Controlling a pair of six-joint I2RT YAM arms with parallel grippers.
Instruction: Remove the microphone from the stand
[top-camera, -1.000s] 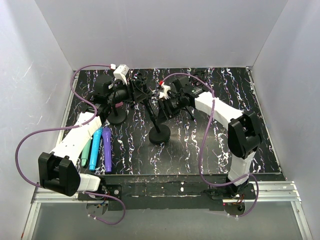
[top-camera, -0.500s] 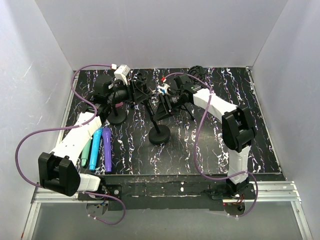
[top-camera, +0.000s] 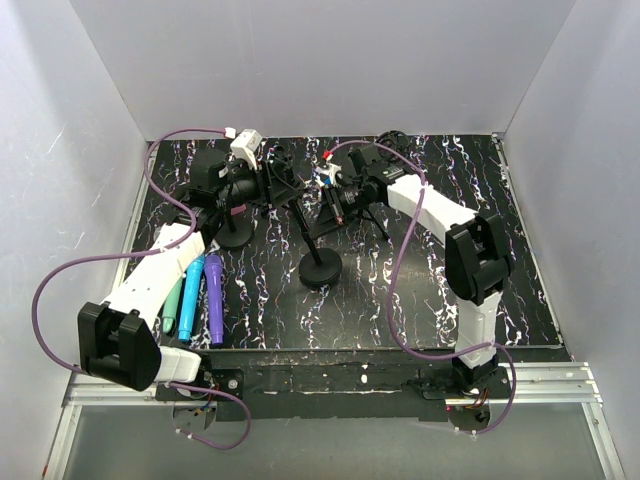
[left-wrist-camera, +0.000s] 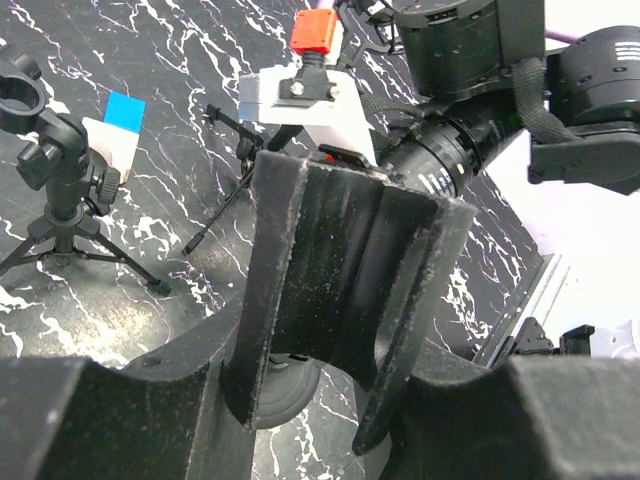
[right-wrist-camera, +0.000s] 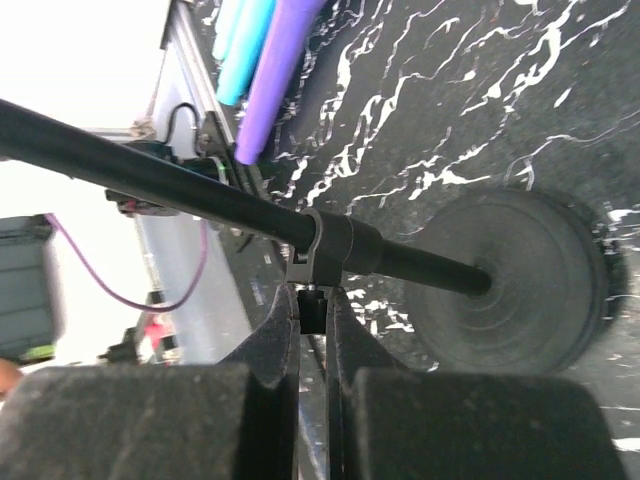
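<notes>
Nearest the arm bases, three loose microphones, green (top-camera: 172, 300), blue (top-camera: 190, 295) and purple (top-camera: 213, 300), lay side by side on the table (top-camera: 420, 290). Beyond them stood the stand (top-camera: 320, 270) on its round base.

Within the last second the right pincer (right-wrist-camera: 312, 300) had moved in to the stand's pole (right-wrist-camera: 150, 175) and gone from half spread to pressed together. It was pinching the small collar tab (right-wrist-camera: 312, 312) under the pole's collar (right-wrist-camera: 330, 245). This probably braces the stand so that the other arm can pull.

The left pincer (left-wrist-camera: 320, 400) had not changed. It was nearly closed, pinching a black grooved clip (left-wrist-camera: 340, 270), apparently at the stand's head.

The microphone to be removed could not be identified with certainty. A pink piece (top-camera: 237, 208) beneath the left arm may be it, still mounted.

Farther back stood a tripod stand (left-wrist-camera: 60, 190) beside a blue-and-white tag (left-wrist-camera: 118, 125). The right wrist carried a red block (left-wrist-camera: 317, 33). No writing could be read
</notes>
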